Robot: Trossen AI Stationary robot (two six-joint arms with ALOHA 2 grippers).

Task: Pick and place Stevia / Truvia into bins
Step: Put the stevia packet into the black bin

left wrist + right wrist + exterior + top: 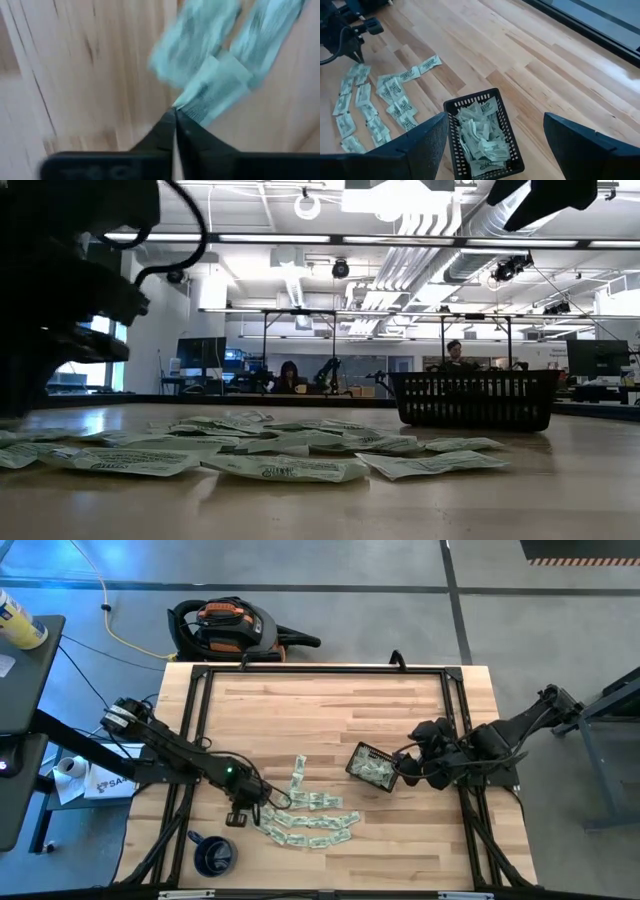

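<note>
Nearest the low camera, pale green and white sachets (285, 468) lie scattered flat on the wooden table (330, 705), well short of the black tray (372, 768). The tray, already heaped with sachets, sits just in front of the right pincer (492, 145), whose fingers are spread wide and empty. The left pincer (175, 112) is closed at the edge of one sachet beside the pile. A dark blue mug (213, 855) stands near the left pincer, away from the tray.
</note>
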